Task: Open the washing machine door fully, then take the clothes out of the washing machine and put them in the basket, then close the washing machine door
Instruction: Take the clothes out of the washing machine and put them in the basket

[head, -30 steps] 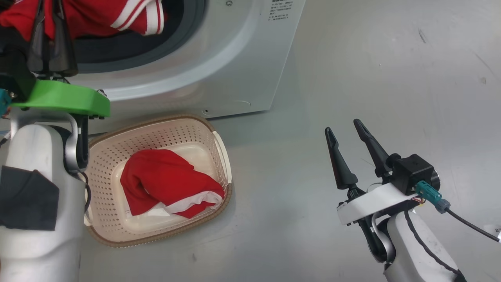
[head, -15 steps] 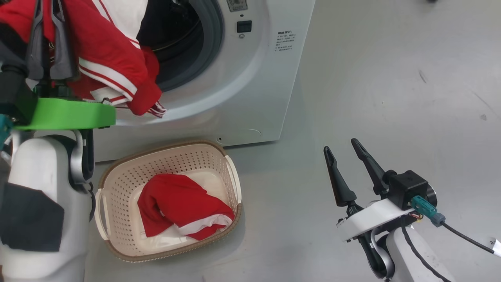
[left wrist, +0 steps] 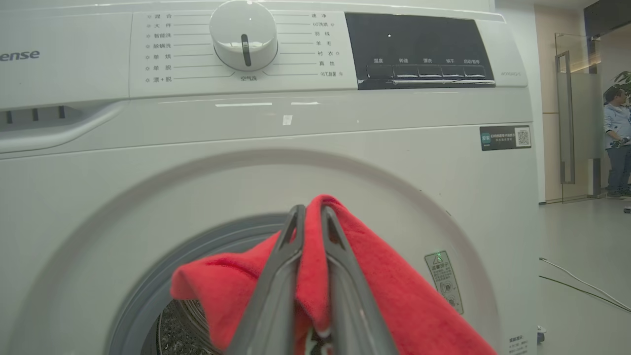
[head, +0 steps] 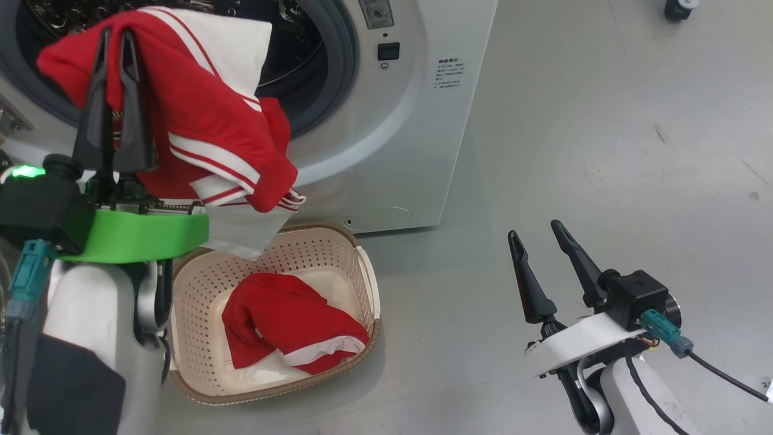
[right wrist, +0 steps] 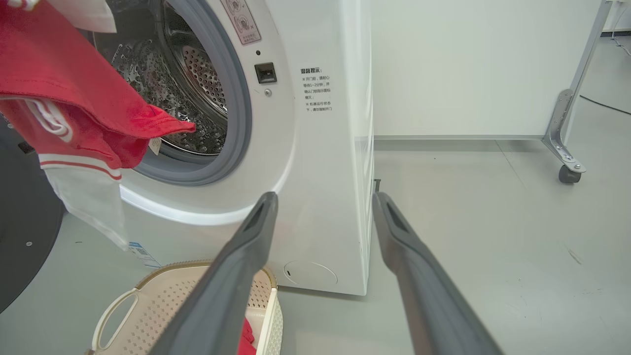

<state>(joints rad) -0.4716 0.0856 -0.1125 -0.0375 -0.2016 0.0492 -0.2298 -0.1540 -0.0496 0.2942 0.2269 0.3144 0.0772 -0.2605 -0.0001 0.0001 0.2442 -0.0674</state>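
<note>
The white front-loading washing machine (head: pixel 410 121) stands at the far left with its mouth uncovered. A dark curved panel at the left edge of the right wrist view is probably the washing machine door (right wrist: pixel 22 236), swung open. On the grey floor (head: pixel 574 121) just in front of the machine sits the cream perforated basket (head: pixel 320 257), with one red garment (head: pixel 290 314) already lying crumpled in it.

A second red striped garment (head: pixel 205 115) hangs from the left gripper (head: pixel 116 36), whose two dark fingers are pinched narrow on a fold near its top. A second ago this garment lay across the lip of the grey gasket (head: pixel 344 60), half inside the opening. Now it hangs clear of the mouth, and its pale lower hem dangles just above the basket's far left corner. The head camera has tilted up meanwhile, so the basket's apparent shift is not a real one.

The right gripper (head: pixel 534 228) hovers over bare floor at the near right, well apart from everything, fingers spread wide and empty, much as before.

So the pull-out of this piece looks finished, and the drop should come next, once the arm carries the cloth further over the basket's middle. The part of the steel drum (right wrist: pixel 197 74) that shows holds no clothes, but its lower left is hidden by the hanging cloth.
</note>
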